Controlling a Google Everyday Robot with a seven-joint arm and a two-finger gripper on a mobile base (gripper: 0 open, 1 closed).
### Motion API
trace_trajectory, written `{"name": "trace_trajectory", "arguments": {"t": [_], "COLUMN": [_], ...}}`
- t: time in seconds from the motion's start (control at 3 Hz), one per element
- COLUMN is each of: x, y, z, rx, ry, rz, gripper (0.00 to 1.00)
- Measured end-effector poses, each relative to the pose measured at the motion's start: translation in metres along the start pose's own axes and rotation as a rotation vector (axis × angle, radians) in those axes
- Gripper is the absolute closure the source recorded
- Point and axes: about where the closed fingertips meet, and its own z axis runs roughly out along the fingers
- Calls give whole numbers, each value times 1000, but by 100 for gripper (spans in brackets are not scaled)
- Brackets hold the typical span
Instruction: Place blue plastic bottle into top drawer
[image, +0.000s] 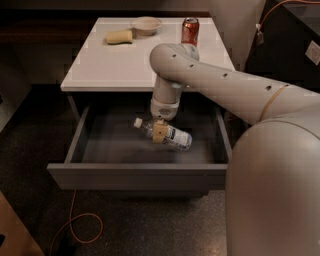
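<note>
The blue plastic bottle lies tilted on its side inside the open top drawer, white cap pointing up-left, base to the right. My gripper reaches down into the drawer from the white arm and is starting to open around the bottle's middle, one tan finger pad showing across it. Whether the bottle rests on the grey drawer floor I cannot tell. The drawer is pulled fully out from under the white cabinet top.
On the cabinet top stand a red soda can, a pale bowl and a yellow sponge. An orange cable loops on the dark floor in front. My arm's large white link fills the right side.
</note>
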Motion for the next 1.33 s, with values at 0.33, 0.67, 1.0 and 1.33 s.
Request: {"name": "trace_trajectory", "arguments": {"t": [0.33,0.67,1.0,1.33], "x": [-1,-1,0,1], "y": [-1,0,0,-2], "z": [24,42,53,56], "rx": [-1,-14,-22,2], "ry": [58,95,114,114], "rz": [-14,-27,-29,-20], "gripper": [65,42,18,0]}}
